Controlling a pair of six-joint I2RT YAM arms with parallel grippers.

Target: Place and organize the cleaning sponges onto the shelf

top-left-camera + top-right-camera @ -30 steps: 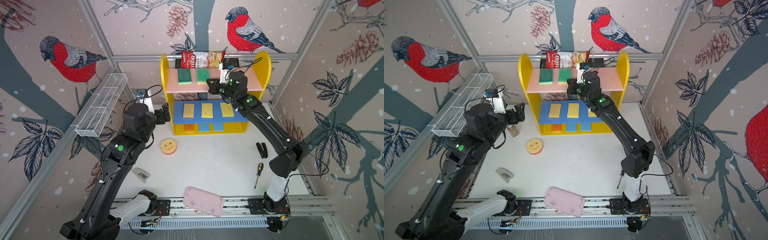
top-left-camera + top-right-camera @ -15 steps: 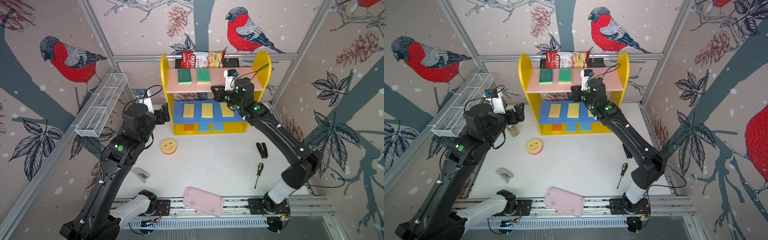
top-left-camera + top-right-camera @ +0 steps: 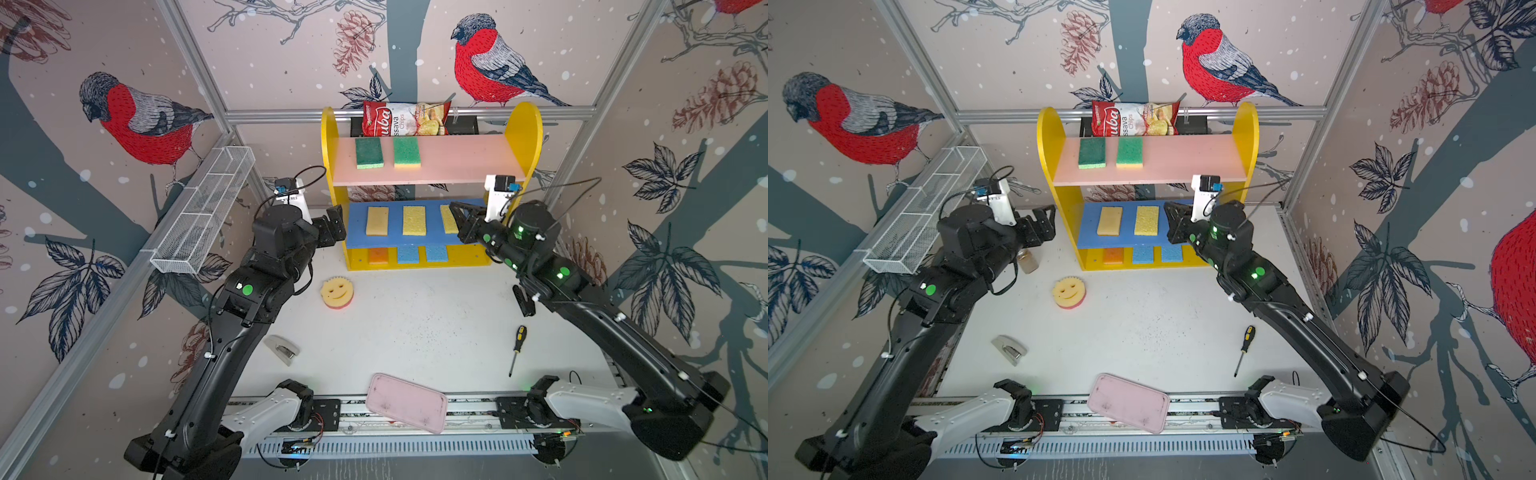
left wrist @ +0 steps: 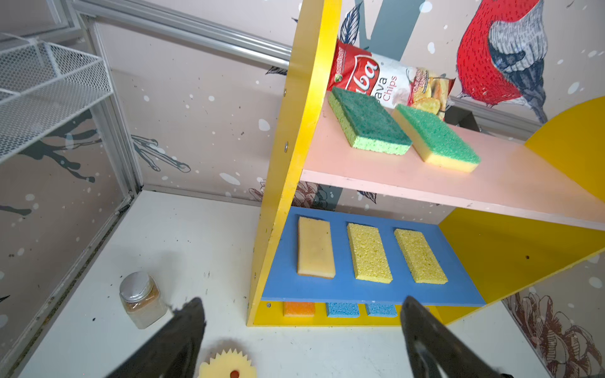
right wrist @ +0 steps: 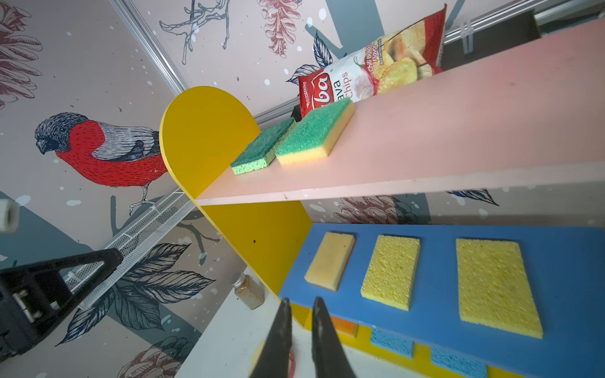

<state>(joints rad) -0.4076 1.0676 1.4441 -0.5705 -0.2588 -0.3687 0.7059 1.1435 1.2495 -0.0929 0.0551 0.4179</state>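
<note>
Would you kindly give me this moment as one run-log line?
shelf: eight sponges placed | smiley sponge: on table, unplaced | left gripper: open, empty | right gripper: barely parted, empty, by blue board

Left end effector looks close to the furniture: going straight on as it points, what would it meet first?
Likely the three-tier shelf's yellow side panel, ahead of the left end effector; depth unclear.

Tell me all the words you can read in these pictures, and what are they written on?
"uba": big white letters on the red chips bag behind the top shelf board; the start of the word is hidden.
"ssava Chips": on the same bag, first letters hidden.
"Chili Balado Flavor": on the same bag, seen in the right wrist view.
The bag's smaller print is too small to read.
Nothing else shows readable words.
</note>
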